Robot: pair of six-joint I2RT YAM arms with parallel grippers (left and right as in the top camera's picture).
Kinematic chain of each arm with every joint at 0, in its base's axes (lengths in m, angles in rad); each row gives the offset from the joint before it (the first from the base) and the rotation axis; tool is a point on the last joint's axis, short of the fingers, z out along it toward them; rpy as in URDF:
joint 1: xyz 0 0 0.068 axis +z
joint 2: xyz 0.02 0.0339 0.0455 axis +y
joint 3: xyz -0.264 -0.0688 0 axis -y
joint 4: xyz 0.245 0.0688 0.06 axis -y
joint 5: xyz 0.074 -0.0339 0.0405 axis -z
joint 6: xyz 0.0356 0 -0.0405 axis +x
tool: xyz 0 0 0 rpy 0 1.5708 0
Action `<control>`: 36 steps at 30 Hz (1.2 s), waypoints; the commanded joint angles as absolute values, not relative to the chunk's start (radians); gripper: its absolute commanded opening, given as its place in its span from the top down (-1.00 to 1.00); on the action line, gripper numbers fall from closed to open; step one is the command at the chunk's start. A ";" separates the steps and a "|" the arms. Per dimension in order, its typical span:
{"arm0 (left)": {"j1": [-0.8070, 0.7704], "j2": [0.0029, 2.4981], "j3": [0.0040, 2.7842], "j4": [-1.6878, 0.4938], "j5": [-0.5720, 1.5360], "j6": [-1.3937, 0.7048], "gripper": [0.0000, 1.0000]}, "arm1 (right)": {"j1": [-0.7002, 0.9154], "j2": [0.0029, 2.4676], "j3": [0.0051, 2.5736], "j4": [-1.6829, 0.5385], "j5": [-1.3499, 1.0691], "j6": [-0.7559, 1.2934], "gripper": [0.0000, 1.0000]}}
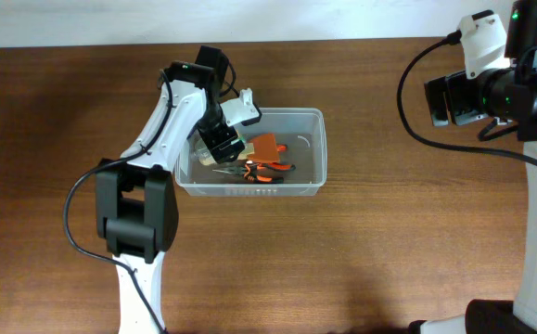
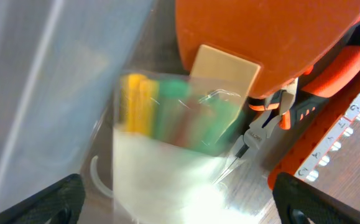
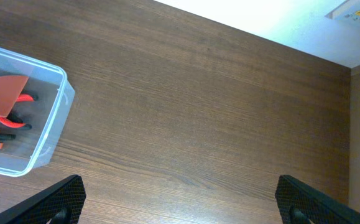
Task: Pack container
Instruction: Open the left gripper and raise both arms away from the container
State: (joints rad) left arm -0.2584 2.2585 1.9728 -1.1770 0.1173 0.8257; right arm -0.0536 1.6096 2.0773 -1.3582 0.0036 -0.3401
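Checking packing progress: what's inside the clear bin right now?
Inside the container: orange-handled pliers, an orange tool and a small clear box of coloured pieces. The left gripper covers the bin's left end, so anything beneath it is hidden.

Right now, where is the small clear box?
Left wrist view: the box is in the container at its left end, under the open left gripper, beside the pliers.
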 commanded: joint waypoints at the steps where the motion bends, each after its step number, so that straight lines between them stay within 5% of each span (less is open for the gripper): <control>1: -0.244 2.170 1.980 -1.174 0.130 0.817 -0.99 | -0.059 1.612 2.077 -1.358 0.012 -0.331 -0.97; 13: -0.218 1.930 1.980 -1.196 0.098 0.740 -0.98 | -0.048 1.612 2.077 -1.341 -0.033 -0.332 -0.97; 25: 0.094 1.785 1.976 -1.140 0.147 0.408 -0.99 | 0.059 1.890 2.077 -1.302 -0.041 -0.270 -0.97; 36: 0.121 1.663 1.876 -1.159 0.168 0.370 -0.99 | 0.049 1.837 2.077 -1.404 -0.040 -0.192 -0.97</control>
State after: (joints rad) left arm 0.1234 1.7462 1.9358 -1.1667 0.1440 0.3965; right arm 0.0544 1.9171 2.0670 -1.3853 -0.0277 -0.2176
